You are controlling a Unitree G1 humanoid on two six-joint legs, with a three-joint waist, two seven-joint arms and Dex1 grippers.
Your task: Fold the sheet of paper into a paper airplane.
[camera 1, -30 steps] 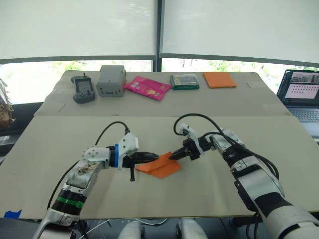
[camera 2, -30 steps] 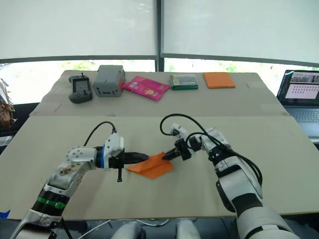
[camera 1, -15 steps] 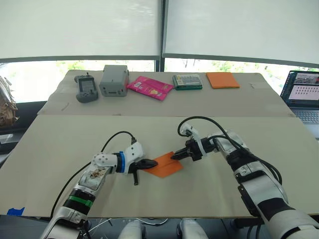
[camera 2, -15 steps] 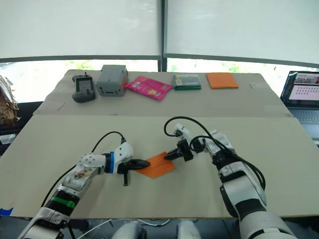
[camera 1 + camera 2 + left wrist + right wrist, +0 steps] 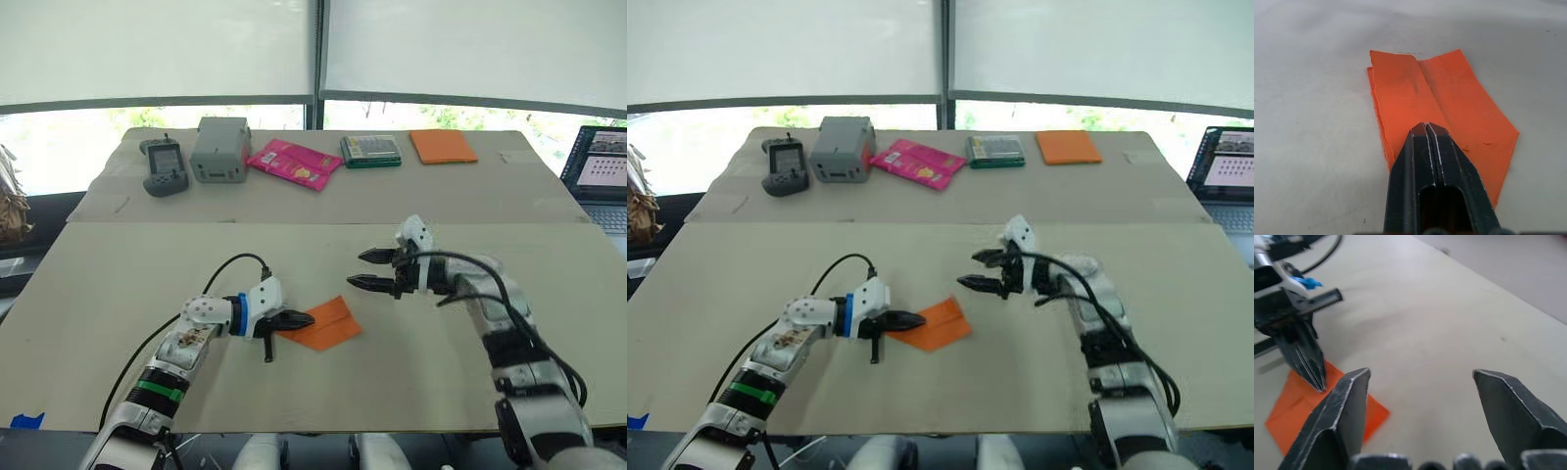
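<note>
The right gripper (image 5: pixel 375 269) has let go and is hovering wide open above the table (image 5: pixel 118 284), while the closed left gripper (image 5: pixel 306 319) is pinning the folded sheet of paper (image 5: pixel 326 326) flat, so another fold is probably coming.

Bare table (image 5: pixel 470 352) all round the sheet of paper (image 5: pixel 328 325) — left gripper (image 5: pixel 306 319) on its near-left edge

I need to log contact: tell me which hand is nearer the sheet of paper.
Left. The left hand is shut with its tips on the sheet of paper; the right hand hovers open, apart from it, farther back on the table.
</note>
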